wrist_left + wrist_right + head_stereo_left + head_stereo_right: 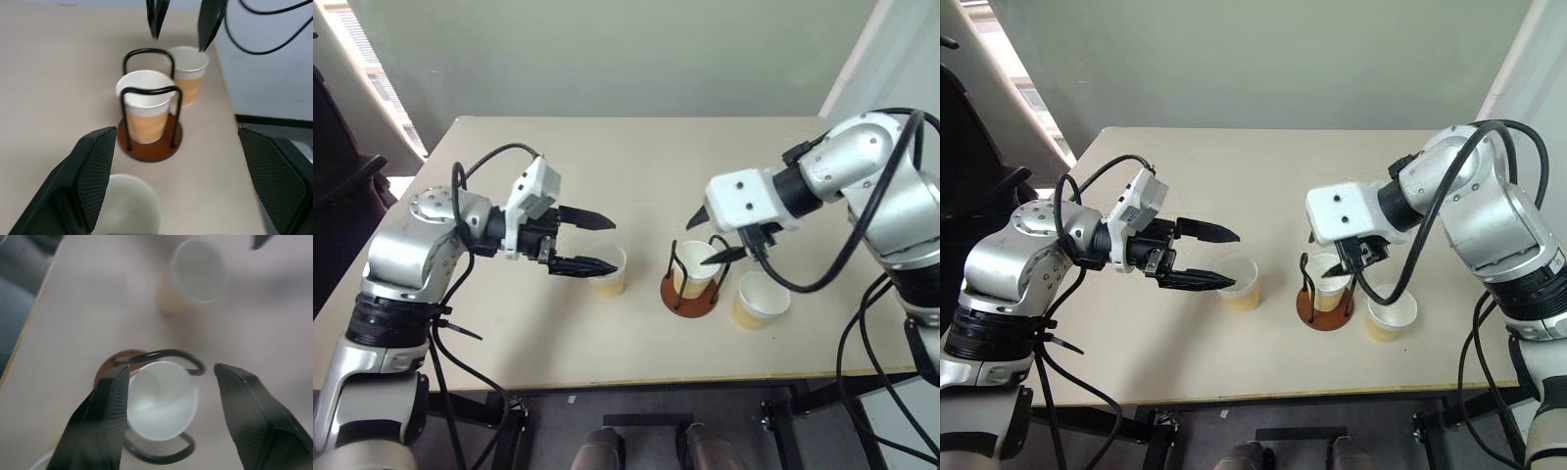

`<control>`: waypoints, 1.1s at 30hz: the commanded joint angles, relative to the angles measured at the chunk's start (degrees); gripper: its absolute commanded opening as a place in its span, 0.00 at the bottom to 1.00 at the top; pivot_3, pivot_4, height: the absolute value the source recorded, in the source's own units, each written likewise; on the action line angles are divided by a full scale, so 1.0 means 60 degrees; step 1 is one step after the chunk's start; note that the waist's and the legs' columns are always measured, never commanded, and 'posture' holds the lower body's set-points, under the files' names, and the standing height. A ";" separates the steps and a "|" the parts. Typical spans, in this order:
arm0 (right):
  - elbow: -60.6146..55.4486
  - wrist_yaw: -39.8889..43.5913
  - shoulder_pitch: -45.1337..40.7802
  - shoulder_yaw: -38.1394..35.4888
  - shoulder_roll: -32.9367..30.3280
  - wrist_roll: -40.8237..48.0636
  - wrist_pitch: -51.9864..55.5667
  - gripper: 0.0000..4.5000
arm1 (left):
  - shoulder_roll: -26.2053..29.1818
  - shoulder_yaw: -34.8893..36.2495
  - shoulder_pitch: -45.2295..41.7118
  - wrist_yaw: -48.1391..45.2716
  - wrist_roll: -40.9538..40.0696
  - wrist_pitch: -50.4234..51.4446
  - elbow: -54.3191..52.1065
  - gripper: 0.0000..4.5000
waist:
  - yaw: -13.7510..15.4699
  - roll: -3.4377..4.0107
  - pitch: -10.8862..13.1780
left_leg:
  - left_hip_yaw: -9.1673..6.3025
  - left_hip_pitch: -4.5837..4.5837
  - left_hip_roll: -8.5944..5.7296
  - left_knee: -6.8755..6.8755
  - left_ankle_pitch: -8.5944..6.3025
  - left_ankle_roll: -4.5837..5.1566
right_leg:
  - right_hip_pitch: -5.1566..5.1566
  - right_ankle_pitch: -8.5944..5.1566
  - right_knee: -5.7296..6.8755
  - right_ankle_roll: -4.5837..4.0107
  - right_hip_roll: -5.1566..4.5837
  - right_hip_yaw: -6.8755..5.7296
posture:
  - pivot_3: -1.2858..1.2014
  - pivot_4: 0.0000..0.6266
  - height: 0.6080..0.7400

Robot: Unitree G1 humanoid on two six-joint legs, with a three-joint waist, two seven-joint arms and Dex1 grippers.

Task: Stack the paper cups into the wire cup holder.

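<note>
holder (690, 294): bench centre, one cup (695, 266) seated inside
R pincer (715, 235): spread, empty, just above that cup
L pincer (597, 242): spread, empty; 2nd cup (608, 271) under tips
3rd cup (761, 299): holder's 3 o'clock

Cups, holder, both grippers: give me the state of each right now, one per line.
Cup in the holder: upright, seated between the wire loops.
Wire cup holder: upright on the table, one cup in it.
Cup on the robot's left: upright on the table, not held.
Cup on the robot's right: upright beside the holder, not held.
Left gripper: open, above the left cup.
Right gripper: open, above the holder, holding nothing.
</note>
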 commanded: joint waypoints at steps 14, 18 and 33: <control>-0.1031 -0.0833 -0.0275 -0.3348 -0.0931 0.4723 0.5268 0.59 | 0.1703 -0.1033 -0.0213 -0.0085 0.1949 -0.0568 -0.2464 0.95 | 0.0007 -0.0001 0.0000 | 0.0011 -0.0008 -0.0003 -0.0038 0.0026 -0.0051 | -0.0004 -0.0012 -0.0056 0.0005 0.0008 0.0021 | 0.52 0.24 1.00; -0.1070 -0.1118 -0.0339 -0.3319 -0.0968 0.5234 0.5497 0.59 | 0.2202 -0.1672 -0.0100 -0.0791 0.2753 -0.1614 -0.2300 0.95 | 0.0006 0.0000 0.0000 | 0.0006 -0.0005 -0.0002 -0.0042 -0.0001 -0.0004 | -0.0011 -0.0012 -0.0044 0.0004 0.0009 0.0021 | 0.52 0.24 1.00; -0.1217 -0.1844 -0.0417 -0.3244 -0.1276 0.6344 0.5687 0.59 | 0.1175 -0.2932 -0.0268 -0.0645 0.4657 -0.2952 -0.1211 0.95 | 0.0014 0.0000 -0.0001 | 0.0006 -0.0004 -0.0007 -0.0036 -0.0013 0.0014 | -0.0023 -0.0012 -0.0007 0.0000 0.0000 0.0022 | 0.52 0.24 1.00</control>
